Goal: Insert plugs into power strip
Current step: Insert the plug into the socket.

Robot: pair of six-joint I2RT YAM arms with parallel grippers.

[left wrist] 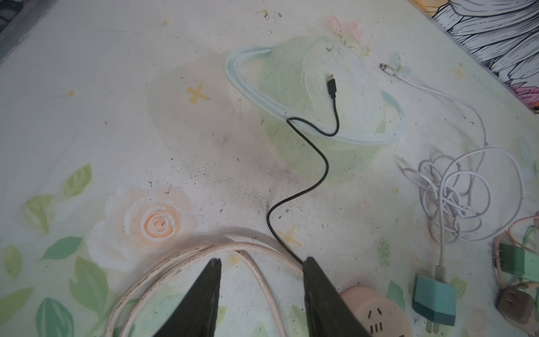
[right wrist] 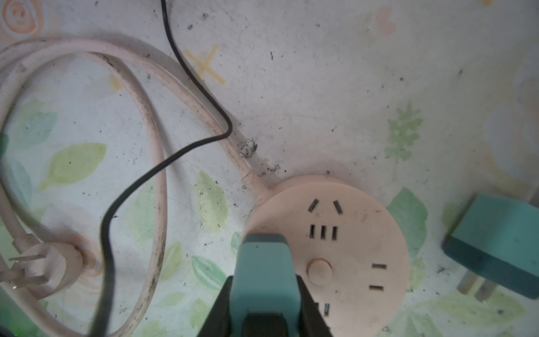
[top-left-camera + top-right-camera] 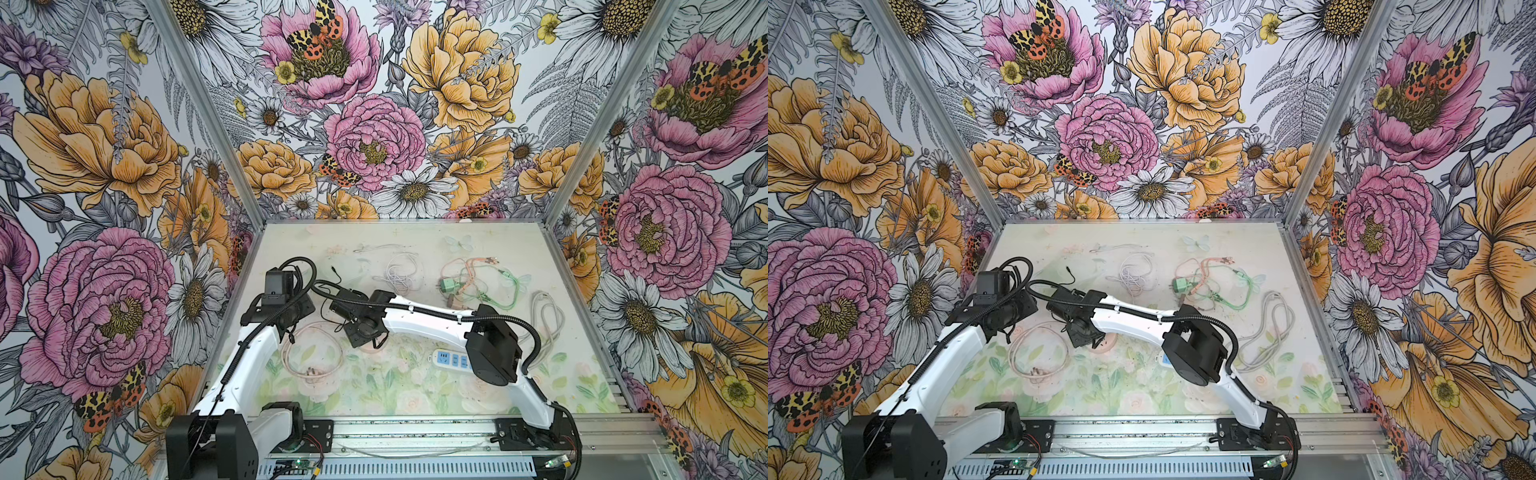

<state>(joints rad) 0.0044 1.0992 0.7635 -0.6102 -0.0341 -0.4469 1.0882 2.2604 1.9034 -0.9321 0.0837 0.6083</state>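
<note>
Teal plug [image 2: 264, 262] sits clamped between the right gripper's [image 2: 264, 291] fingers at the edge of the round pink power strip [image 2: 350, 248]; whether its prongs are seated is hidden; second teal plug [image 2: 495, 242] lies on the mat [image 2: 320, 87] just beside the strip; green plug [image 1: 516, 259] and pink-brown plug [image 1: 513, 303] lie near each other, further off; left gripper [image 1: 262, 261] hangs with jaws parted, gripping nothing, above the pink cord [image 1: 180, 256].
</note>
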